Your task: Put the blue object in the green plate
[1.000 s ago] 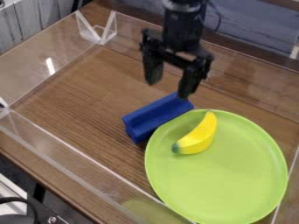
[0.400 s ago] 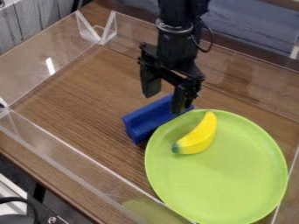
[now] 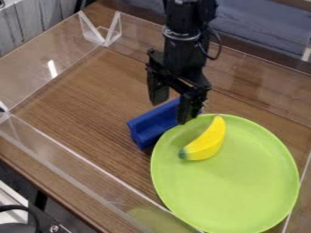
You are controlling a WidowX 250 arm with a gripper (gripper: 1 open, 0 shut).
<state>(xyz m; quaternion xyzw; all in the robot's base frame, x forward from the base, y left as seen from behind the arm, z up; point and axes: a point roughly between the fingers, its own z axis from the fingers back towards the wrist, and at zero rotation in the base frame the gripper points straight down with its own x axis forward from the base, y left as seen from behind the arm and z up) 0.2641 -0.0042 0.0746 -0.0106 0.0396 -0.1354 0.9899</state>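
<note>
The blue object (image 3: 155, 125) lies on the wooden table, its right end touching the rim of the green plate (image 3: 249, 187). A yellow toy banana (image 3: 205, 139) with a green tip rests on the plate's upper left part. My black gripper (image 3: 174, 98) points straight down over the blue object's upper end. Its jaws stand open, one finger (image 3: 157, 88) to the left and the other at the block's right end, with nothing held between them.
Clear acrylic walls (image 3: 49, 55) enclose the wooden table (image 3: 85, 109), with a low clear front wall (image 3: 67, 173). A clear triangular stand (image 3: 100, 30) sits at the back left corner. The arm rises from the gripper toward the top of the view.
The gripper has come lower toward the blue object and rolled slightly about its vertical axis. The jaws stayed open. The blue object, banana and plate have not moved.
</note>
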